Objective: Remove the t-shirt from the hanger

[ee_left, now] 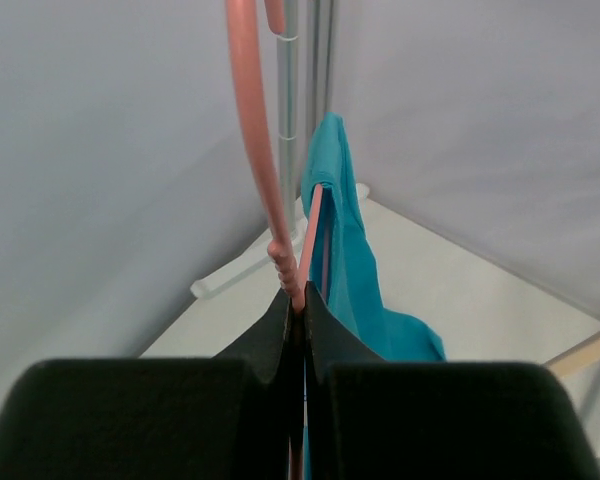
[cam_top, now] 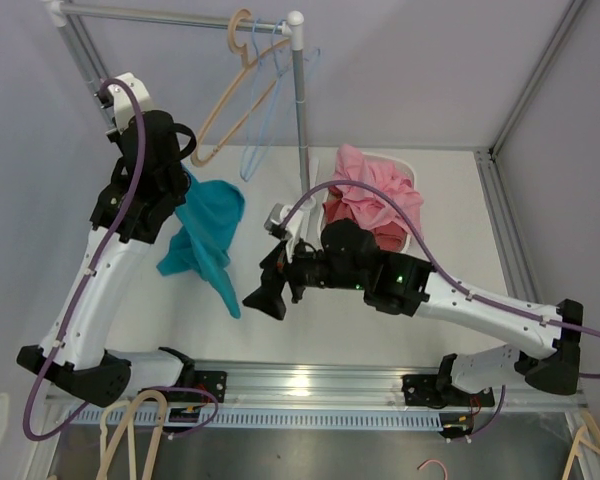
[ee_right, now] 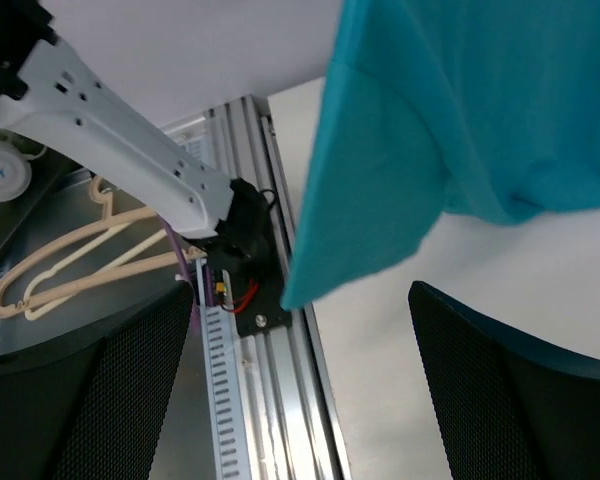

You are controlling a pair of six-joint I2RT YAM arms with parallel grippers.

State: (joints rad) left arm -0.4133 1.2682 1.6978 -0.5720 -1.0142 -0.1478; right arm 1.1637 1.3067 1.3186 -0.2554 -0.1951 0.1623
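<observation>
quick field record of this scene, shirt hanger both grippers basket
left gripper: shut on the hanger
right gripper: open, empty, facing the t-shirt's lower edge
t-shirt: teal, draped on the hanger, hanging beside the left arm
hanger: pink, thin, gripped at its neck, just below the hook
basket: white, holds pink clothes, behind the right arm

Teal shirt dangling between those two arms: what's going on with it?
The robot is taking the t-shirt off a hanger. The left gripper is shut on the pink hanger and holds it up above the table, with the shirt still draped over it. The right gripper is open beside the shirt's lower edge and is not touching it. Behind, a basket holds pink clothes.
</observation>
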